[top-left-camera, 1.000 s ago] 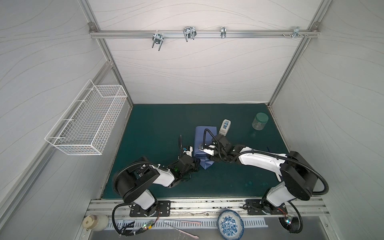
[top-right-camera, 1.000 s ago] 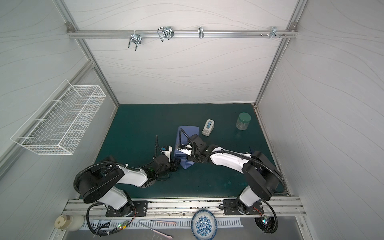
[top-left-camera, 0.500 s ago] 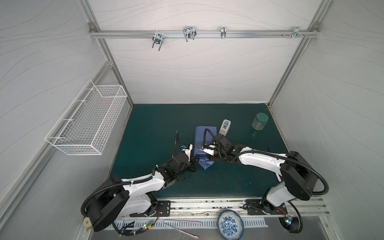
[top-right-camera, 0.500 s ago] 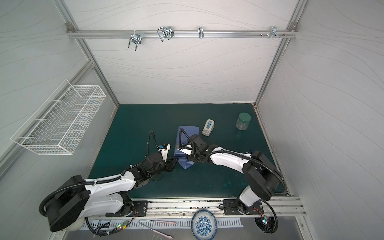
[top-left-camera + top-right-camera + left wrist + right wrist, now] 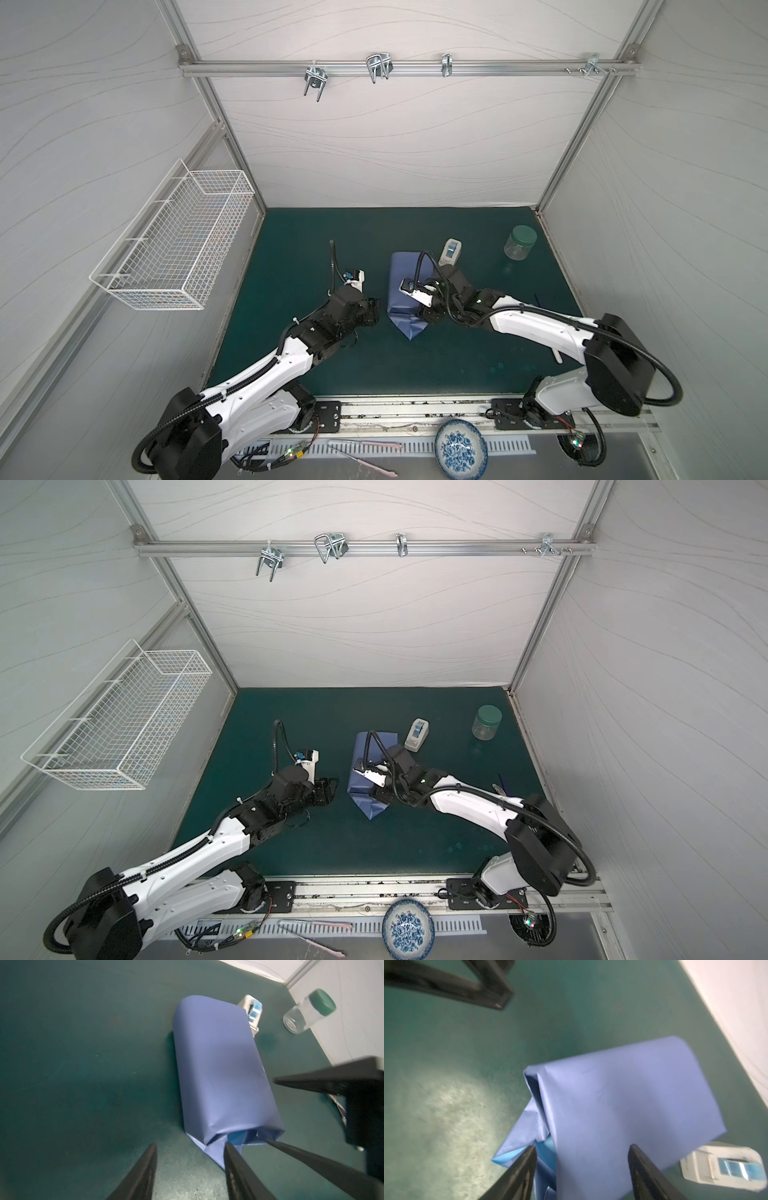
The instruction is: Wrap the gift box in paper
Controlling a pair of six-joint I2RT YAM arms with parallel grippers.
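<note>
Your left pincer (image 5: 190,1145) is spread and pinches nothing. It is well above the worktop (image 5: 374,365), just beside the paper (image 5: 218,1064), and points at the end of the paper nearest to it. Both fingertips are clear of the pointed flap there.

Your right pincer (image 5: 582,1146) is also spread and comes to the same end from the opposite side. The paper lies under and between its fingers, but they do not pinch it.

The paper forms a long parcel lying flat between both pincers, indigo face out, with sky-blue showing in the open end. The box is hidden inside.

Beyond the right pincer, a tape dispenser (image 5: 451,251) stands just beside the far end of the parcel, and a jar (image 5: 519,243) stands well apart.
</note>
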